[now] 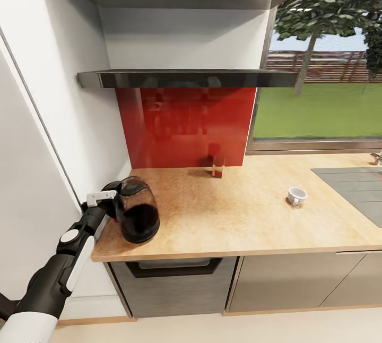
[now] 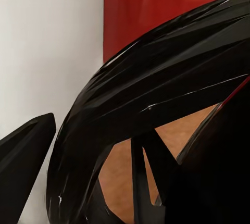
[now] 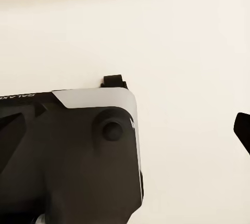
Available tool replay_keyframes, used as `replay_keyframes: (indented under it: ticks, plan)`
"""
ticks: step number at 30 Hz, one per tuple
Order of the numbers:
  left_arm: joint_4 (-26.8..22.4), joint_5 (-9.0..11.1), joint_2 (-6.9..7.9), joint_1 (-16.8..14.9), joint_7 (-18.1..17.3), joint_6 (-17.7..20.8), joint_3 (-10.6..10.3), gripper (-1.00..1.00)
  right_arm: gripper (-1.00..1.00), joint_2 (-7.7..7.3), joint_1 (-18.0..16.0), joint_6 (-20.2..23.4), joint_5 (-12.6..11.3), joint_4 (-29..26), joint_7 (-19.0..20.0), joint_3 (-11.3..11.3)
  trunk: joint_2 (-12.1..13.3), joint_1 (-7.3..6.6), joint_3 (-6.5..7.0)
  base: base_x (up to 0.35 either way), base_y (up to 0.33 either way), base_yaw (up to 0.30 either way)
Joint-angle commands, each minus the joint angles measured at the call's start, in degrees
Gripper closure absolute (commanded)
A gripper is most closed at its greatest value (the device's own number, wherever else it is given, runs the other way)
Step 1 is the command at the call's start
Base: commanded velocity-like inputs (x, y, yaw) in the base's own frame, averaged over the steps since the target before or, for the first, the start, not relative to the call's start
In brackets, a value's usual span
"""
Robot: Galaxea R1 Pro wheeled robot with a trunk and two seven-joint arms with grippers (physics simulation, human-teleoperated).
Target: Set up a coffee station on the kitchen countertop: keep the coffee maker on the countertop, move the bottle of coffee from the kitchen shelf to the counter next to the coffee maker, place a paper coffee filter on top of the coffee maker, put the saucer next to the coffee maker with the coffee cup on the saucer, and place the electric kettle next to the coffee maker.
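The electric kettle [image 1: 138, 211], dark glass with a black lid, is at the left front corner of the kitchen countertop [image 1: 239, 221], slightly tilted. My left gripper [image 1: 110, 202] is shut on its loop handle. In the left wrist view the kettle [image 2: 156, 88] is very close, with one finger [image 2: 26, 172] beside it. The bottle of coffee [image 1: 218, 165] stands on the counter against the red backsplash. The coffee cup [image 1: 297, 195] sits alone further right. The kitchen shelf [image 1: 185, 78] hangs above. A right fingertip [image 3: 242, 129] shows over pale floor. The coffee maker, paper coffee filter and saucer are out of view.
A white wall [image 1: 53, 120] stands close on the left of the kettle. A grey recessed panel [image 1: 355, 183] is set into the counter at the right, under a window [image 1: 318, 99]. Grey cabinet fronts [image 1: 175, 279] run below the counter's edge.
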Motion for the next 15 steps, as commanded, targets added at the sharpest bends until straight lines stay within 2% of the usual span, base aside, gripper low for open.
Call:
replay_keyframes:
  ticks: [1, 4, 6, 9, 11, 13, 15]
  plan:
    - [-0.11, 0.63, -0.04, -0.13, 0.14, 0.35, -0.07, 1.0, -1.0, 0.01, -0.02, 0.35, -0.55, -0.16, -0.25, 0.5, -0.13, 0.03, -0.12, 0.0, 0.0, 0.0]
    - [-0.16, 0.73, -0.59, -0.55, 0.17, 0.48, -0.17, 1.0, -1.0, 0.01, -0.02, 0.35, -0.55, -0.2, -0.25, 0.5, -0.13, 0.03, -0.12, 0.0, 0.0, 0.0]
    - [-0.18, 0.56, -2.18, -1.7, 0.11, 1.12, -0.25, 1.0, -1.0, 0.01, -0.02, 0.35, -0.55, -0.2, -0.25, 0.5, -0.13, 0.03, -0.12, 0.0, 0.0, 0.0]
    - [-0.24, 0.18, -4.89, -4.22, -0.09, 4.33, -0.35, 1.0, -1.0, 0.06, -0.02, 0.35, -0.55, -0.19, -0.25, 0.5, -0.13, 0.03, -0.12, 0.0, 0.0, 0.0]
    - [-0.61, 0.11, -5.82, -5.94, -0.27, 6.87, -0.46, 1.0, -1.0, 0.07, -0.02, 0.35, -0.55, -0.21, -0.25, 0.5, -0.13, 0.03, -0.12, 0.0, 0.0, 0.0]
    - [-1.08, 0.09, -6.44, -7.35, -0.31, 8.52, -1.86, 1.0, -1.0, 0.08, -0.02, 0.35, -0.59, -0.21, -0.25, 0.5, -0.13, 0.03, -0.12, 0.0, 0.0, 0.0]
    - [-1.28, 0.08, -7.04, -8.46, -0.2, 9.22, -4.6, 1.0, -1.0, 0.08, -0.02, 0.35, -0.62, -0.22, -0.25, 0.45, -0.13, 0.03, -0.12, 0.0, 0.0, 0.0]
